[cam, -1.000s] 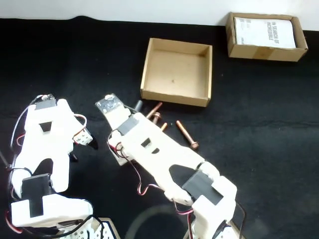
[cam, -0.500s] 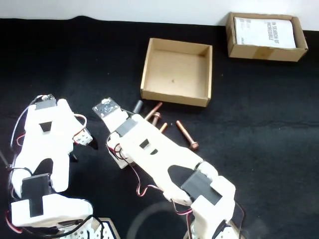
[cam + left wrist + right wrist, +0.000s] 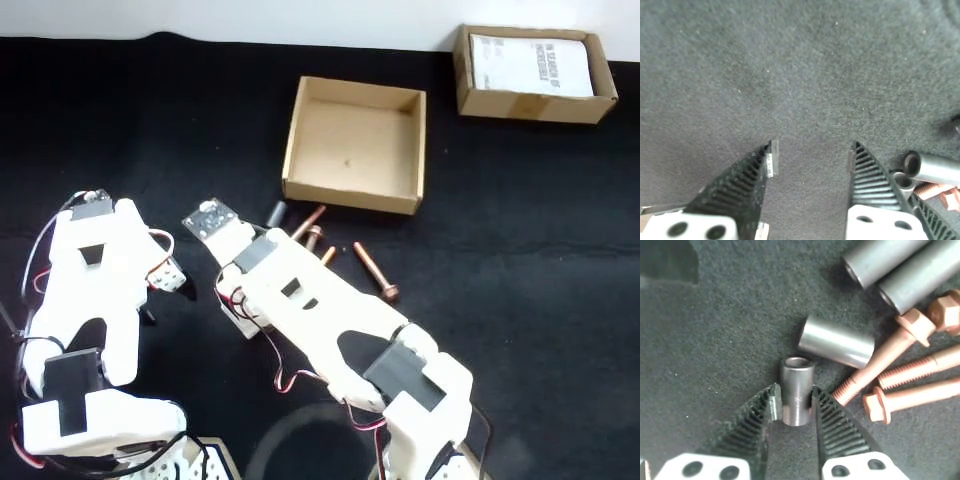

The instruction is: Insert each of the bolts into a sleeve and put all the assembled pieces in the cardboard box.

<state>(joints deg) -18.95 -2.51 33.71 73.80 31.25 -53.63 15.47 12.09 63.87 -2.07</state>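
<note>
My right gripper (image 3: 795,396) is shut on a small dark sleeve (image 3: 797,390), with a finger pressed against each of its sides. Close beside it lie a short silver sleeve (image 3: 836,342), two longer grey sleeves (image 3: 900,267) and several copper bolts (image 3: 915,397). From above, the bolts (image 3: 375,270) lie just in front of the open cardboard box (image 3: 350,195), with a grey sleeve (image 3: 275,212) next to them. The right arm (image 3: 300,295) stretches over that spot. My left gripper (image 3: 813,147) hangs open over bare black cloth, with sleeves (image 3: 935,167) off to one side.
A second cardboard box (image 3: 530,100) holding a printed sheet stands at the back right. The left arm (image 3: 90,290) sits at the left of the black cloth. Open cloth lies to the right of the bolts and behind the left arm.
The right arm's tip has shifted a little to the left and toward the front. The left arm has not moved.
</note>
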